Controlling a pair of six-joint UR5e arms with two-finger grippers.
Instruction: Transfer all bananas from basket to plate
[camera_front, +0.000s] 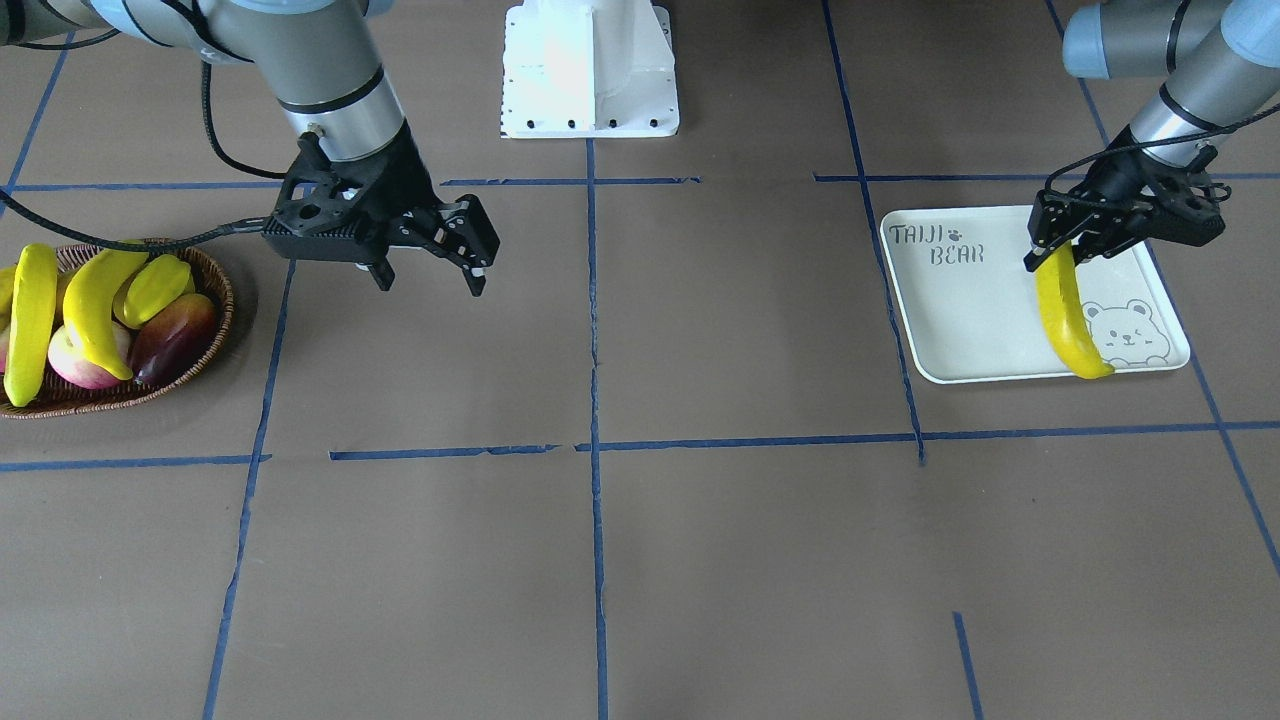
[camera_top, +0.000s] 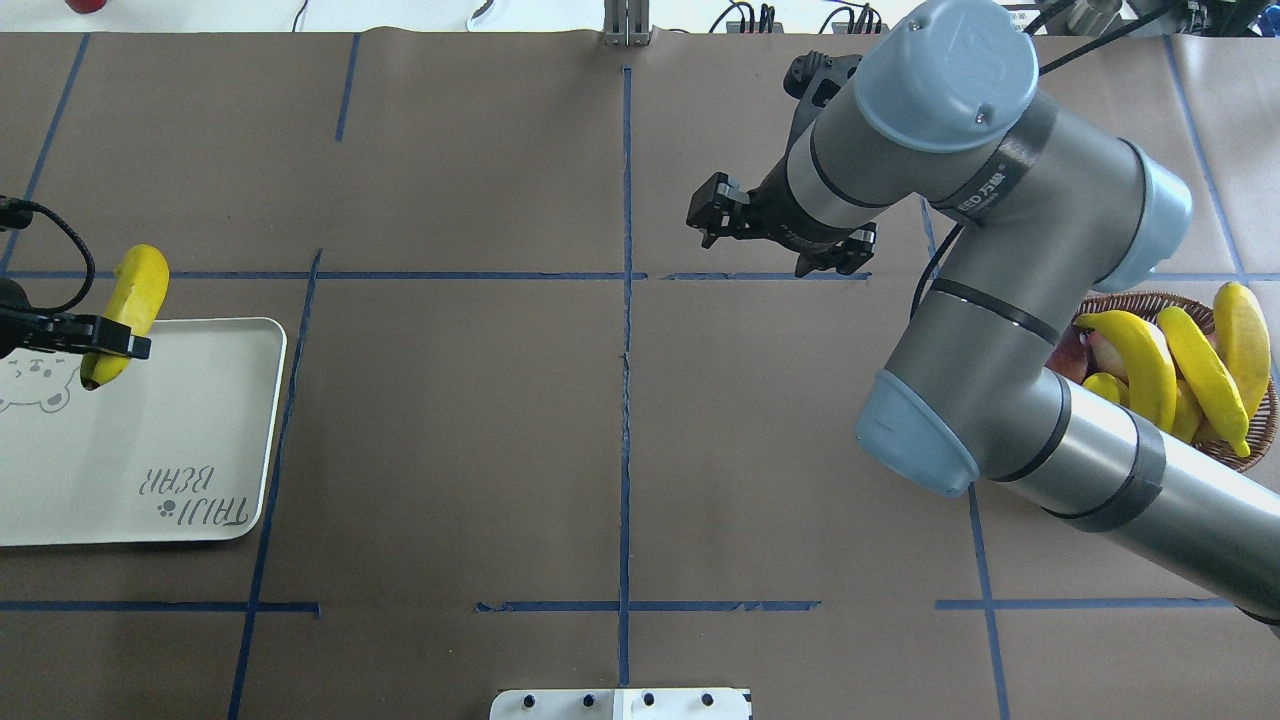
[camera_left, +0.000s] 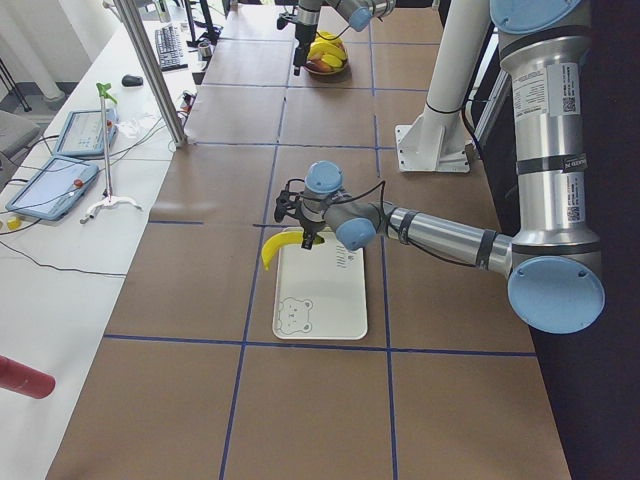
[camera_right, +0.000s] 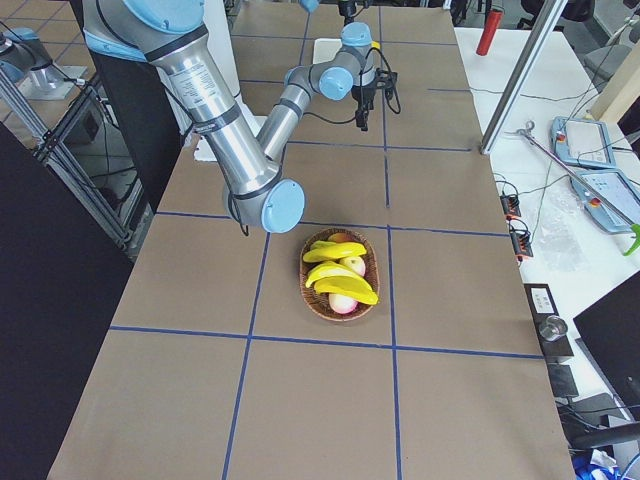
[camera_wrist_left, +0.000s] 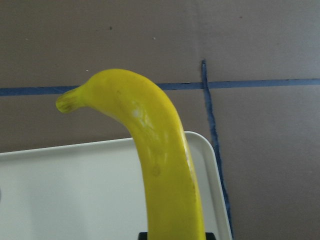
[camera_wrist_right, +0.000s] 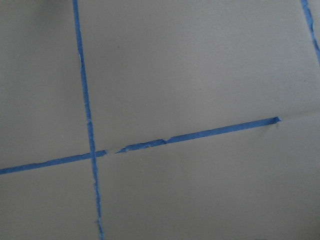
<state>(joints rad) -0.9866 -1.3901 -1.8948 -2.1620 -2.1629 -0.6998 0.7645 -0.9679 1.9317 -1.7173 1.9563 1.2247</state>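
At the plate end of the desk (camera_front: 700, 330): one banana (camera_front: 1068, 320) clamped in the left jaws, over the plate (camera_front: 960, 330).
We note that its free tip sticks out past the plate's rim by the bear drawing; we cannot tell whether it touches the plate. The right jaws stand apart and empty above bare desk, beside the basket (camera_front: 100, 402). Three more bananas (camera_top: 1205, 372) lie in the basket on other fruit (camera_front: 172, 340).
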